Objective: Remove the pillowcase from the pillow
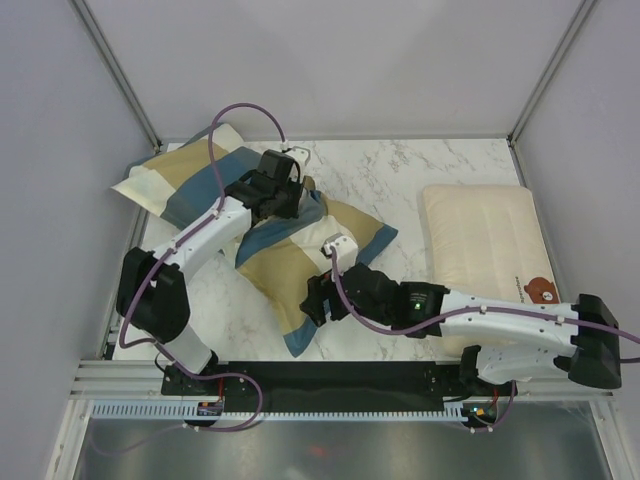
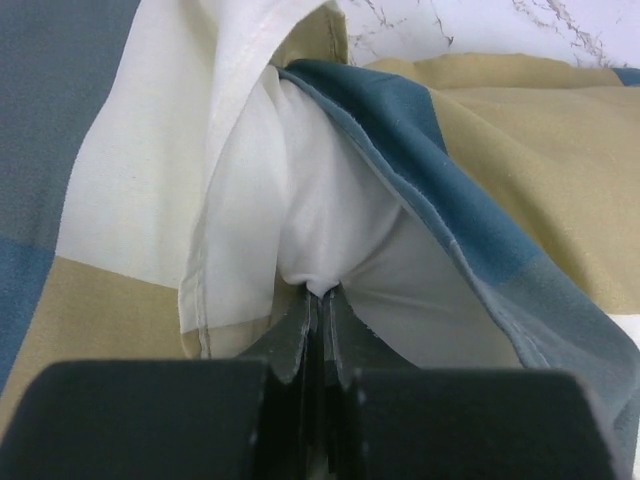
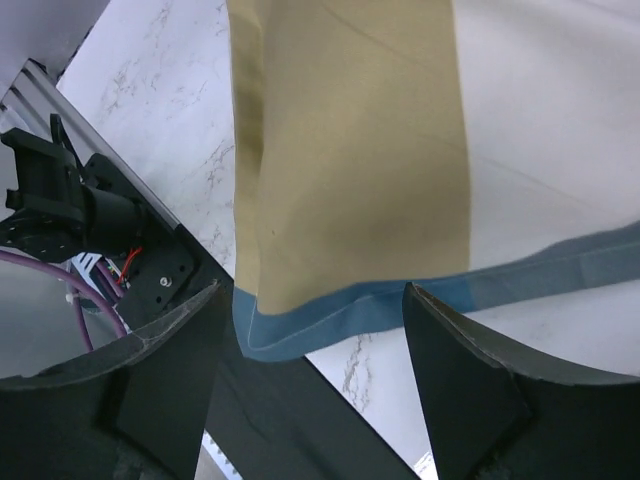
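Observation:
The pillowcase (image 1: 285,265), in blocks of steel blue, tan and cream, lies crumpled from the table's back left toward the front middle. In the left wrist view its blue-edged opening (image 2: 420,140) gapes, and the white pillow (image 2: 330,210) bulges out of it. My left gripper (image 2: 321,292) is shut on a pinch of that white pillow fabric; in the top view the left gripper (image 1: 288,190) sits at the middle of the case. My right gripper (image 3: 312,292) stands open just above the pillowcase's tan and blue-hemmed corner (image 3: 350,190), holding nothing. From above, the right gripper (image 1: 314,300) hovers at the case's near end.
A flatter cream pillow with a brown bear print (image 1: 485,250) lies at the right of the marble table (image 1: 390,180). A black rail (image 1: 330,380) runs along the near edge by the arm bases. Grey walls and metal posts (image 1: 120,80) enclose the table.

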Available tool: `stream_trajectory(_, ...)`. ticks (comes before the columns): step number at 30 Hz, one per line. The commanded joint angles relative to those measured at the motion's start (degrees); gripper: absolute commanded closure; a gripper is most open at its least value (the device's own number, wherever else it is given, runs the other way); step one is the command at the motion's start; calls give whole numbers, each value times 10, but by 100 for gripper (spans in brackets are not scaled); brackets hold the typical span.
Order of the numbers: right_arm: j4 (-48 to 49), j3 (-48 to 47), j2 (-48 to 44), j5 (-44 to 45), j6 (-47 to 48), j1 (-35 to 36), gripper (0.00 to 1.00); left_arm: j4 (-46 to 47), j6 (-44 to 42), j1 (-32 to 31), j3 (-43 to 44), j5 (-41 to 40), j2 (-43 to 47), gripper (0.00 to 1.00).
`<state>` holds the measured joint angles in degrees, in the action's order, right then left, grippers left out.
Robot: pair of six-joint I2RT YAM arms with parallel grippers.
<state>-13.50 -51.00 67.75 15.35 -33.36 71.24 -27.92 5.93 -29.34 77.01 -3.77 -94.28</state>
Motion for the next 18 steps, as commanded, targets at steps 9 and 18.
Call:
stream_trajectory(9, 100, -39, 172, 40, -26, 12, 24, -10, 12, -10, -26, 46, 33, 98)
stream_trajectory(18, 71, 12, 107, 71, -53, 13, 100, -13, 6, 21, -20, -10, 18, 98)
